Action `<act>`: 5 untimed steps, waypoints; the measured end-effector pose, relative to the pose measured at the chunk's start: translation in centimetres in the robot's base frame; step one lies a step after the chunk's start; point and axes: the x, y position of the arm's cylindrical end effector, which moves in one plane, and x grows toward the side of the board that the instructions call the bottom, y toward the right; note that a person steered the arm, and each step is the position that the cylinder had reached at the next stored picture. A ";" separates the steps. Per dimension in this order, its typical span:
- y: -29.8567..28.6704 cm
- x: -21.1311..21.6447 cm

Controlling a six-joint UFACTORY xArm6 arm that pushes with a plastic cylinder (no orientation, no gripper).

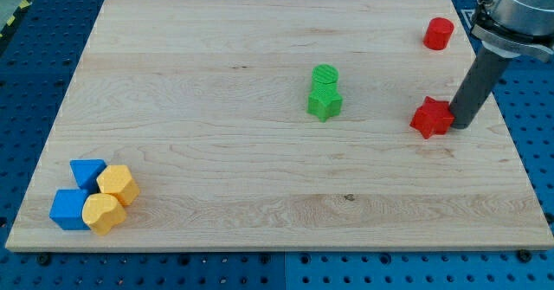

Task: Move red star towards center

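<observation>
At the view's bottom left corner of the bench (216, 195), four blocks are sitting bunched together: a blue triangle block (87, 172), a blue cube (67, 209), a yellow hexagon block (117, 184) and a yellow heart block (103, 214). They are well apart from the job.

Near the middle, a green cylinder (325, 76) is sitting right above a green star (324, 105), and the two are touching.

Farther to the view's right, the red star (432, 117) is waiting, well apart from the green pair. My tip (457, 124) is pressing against its right side, so I think the push toward the center is just starting. There is no gripper here, only a rod, so nothing is being squeezed or held.

To push well, I think the tip should be staying behind the star's middle and sliding slowly toward the view's left. If the tip is touching a point of the star off to one side, the star may be spinning or slipping away. It should also be stopping before the star is bumping the green blocks.

At the view's top right, a red cylinder (439, 33) is standing alone.
</observation>
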 end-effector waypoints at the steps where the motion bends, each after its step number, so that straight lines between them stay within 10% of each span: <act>1: 0.1 2.5; 5: 0.3 -0.4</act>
